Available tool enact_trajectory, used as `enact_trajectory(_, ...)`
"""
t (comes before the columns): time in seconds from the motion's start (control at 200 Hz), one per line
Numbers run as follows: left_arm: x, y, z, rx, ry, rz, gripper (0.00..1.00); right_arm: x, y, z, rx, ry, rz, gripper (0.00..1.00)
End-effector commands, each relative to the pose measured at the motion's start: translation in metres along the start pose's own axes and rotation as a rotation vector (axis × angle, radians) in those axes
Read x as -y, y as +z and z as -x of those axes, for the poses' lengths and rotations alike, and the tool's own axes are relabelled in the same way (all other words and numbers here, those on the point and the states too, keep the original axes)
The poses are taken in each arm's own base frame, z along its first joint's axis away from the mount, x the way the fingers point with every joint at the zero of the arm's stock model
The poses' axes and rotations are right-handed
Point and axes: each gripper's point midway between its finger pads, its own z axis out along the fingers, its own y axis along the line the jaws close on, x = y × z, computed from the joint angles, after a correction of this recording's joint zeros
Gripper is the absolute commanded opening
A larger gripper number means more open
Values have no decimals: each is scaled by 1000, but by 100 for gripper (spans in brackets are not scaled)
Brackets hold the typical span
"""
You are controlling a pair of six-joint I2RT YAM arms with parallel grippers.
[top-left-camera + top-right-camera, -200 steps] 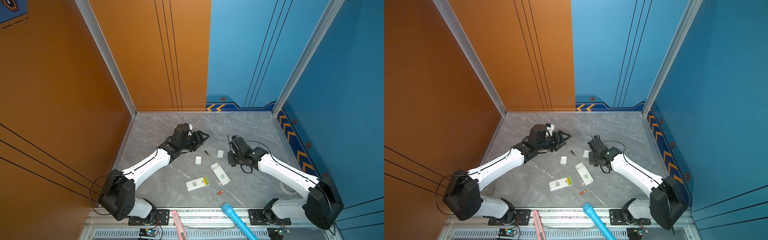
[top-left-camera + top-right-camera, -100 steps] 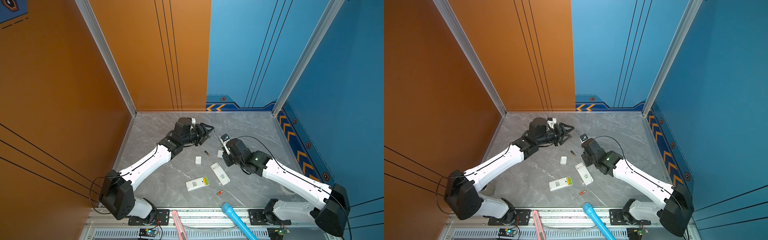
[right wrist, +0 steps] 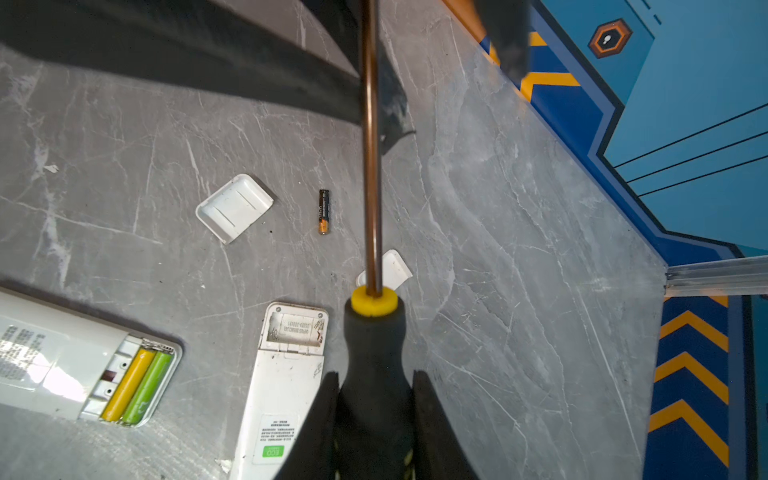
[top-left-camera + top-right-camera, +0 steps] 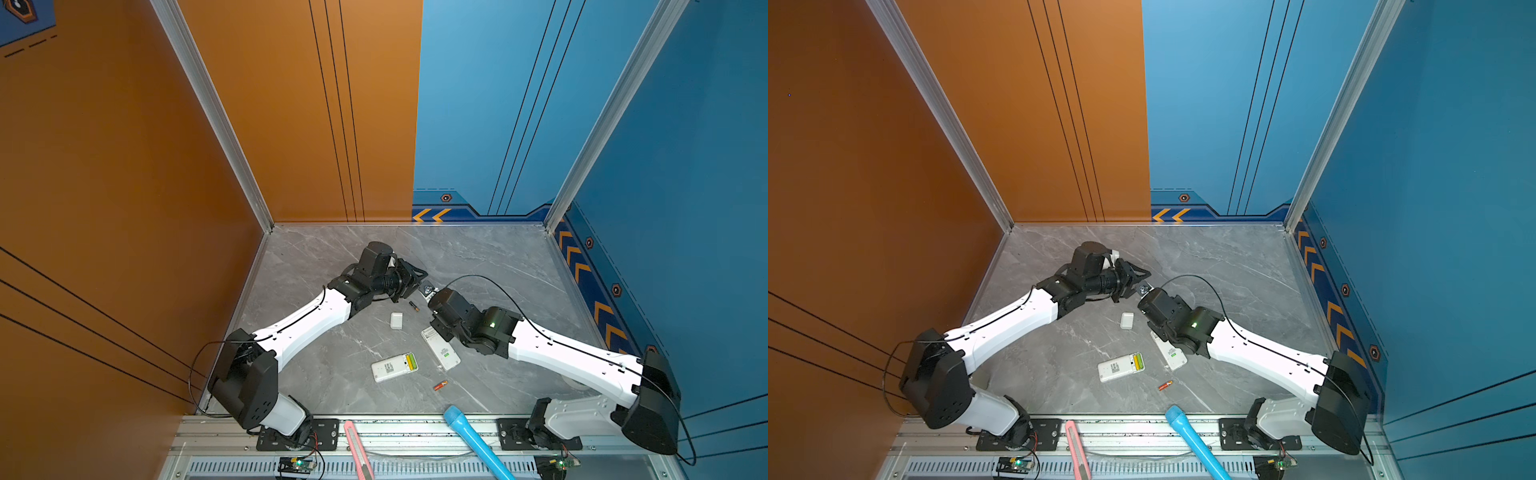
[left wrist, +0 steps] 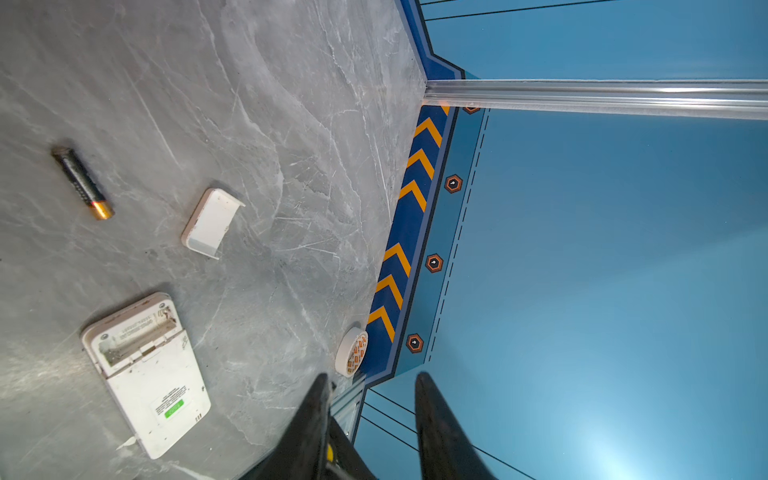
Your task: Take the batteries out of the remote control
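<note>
Two cells, yellow battery (image 3: 126, 384) and green battery (image 3: 148, 385), sat in the lower-left remote (image 3: 45, 353); right claw (image 3: 375, 376) clamped the screwdriver (image 3: 374, 332), likely to pry; left claw (image 5: 370, 376) gaped empty.

Both arms reached in from the table's (image 4: 503, 262) near edge, wrists almost meeting near its middle. Left gripper (image 5: 372, 376) lay on its side, jaws narrowly apart, nothing between them. Right gripper (image 3: 374, 374) was clamped on the screwdriver (image 3: 374, 332) handle.
</note>
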Motion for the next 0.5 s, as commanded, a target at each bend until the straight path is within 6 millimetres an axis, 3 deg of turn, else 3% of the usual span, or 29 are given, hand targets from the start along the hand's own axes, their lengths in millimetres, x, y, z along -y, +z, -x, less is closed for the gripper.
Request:
enact_trajectory(0.0, -15, 0, -2, -14, 10, 38, 18, 8, -7, 7, 12, -36, -37, 0)
enact_trajectory(0.14, -35, 1, 3, -4, -3, 71, 0, 3, -10, 13, 19, -70, -18, 0)
enact_trajectory(0.31, -42, -3, 11, 15, 21, 89, 0, -8, -16, 21, 38, -58, 71, 0)
enact_trajectory(0.34, -42, -3, 12, 18, 21, 78, 0, -11, -18, 23, 36, -37, 111, 13)
enact_trajectory(0.405, -47, -5, 16, 41, 19, 35, 0, -17, -22, 30, 14, 72, 248, 56)
enact_trajectory(0.49, -38, -13, 25, 101, 50, -90, 0, -4, -30, 47, -1, 292, 411, 68)
